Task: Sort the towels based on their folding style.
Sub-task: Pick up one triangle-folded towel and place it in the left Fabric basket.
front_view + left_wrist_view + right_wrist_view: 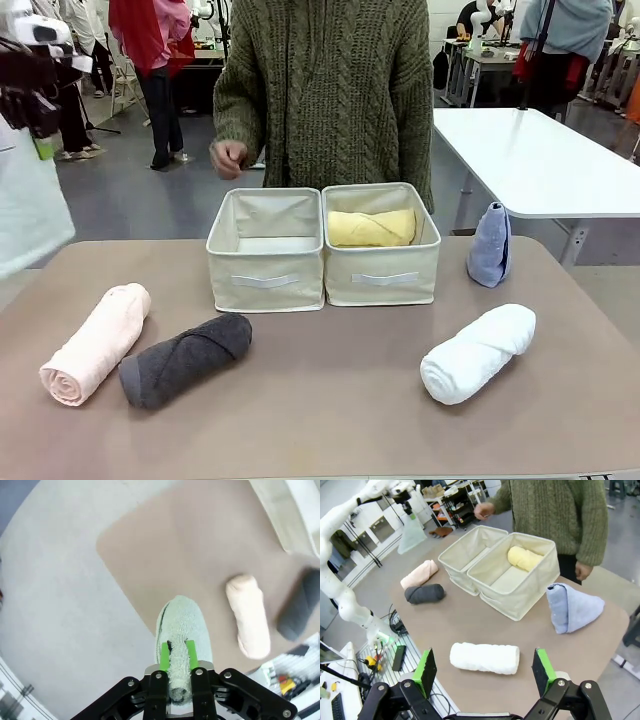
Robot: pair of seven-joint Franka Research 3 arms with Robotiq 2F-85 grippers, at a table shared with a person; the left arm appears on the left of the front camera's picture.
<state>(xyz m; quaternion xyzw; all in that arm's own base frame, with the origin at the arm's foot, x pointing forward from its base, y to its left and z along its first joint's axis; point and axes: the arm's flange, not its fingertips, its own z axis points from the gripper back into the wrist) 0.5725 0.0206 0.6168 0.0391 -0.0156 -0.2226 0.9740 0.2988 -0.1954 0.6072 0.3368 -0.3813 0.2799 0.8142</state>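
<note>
High over the table's left edge, my left gripper is shut on a mint green folded towel that hangs from it. A pink rolled towel and a dark grey one lie side by side front left. The yellow roll lies in the right cream bin. Right of the bins stands a light blue triangle towel. A white roll lies front right, far below my open right gripper.
The left bin holds nothing I can see. A person in a green knit sweater stands right behind the bins, one hand held above the left bin's far side. Bare tabletop lies in front of the bins. A white table stands at the back right.
</note>
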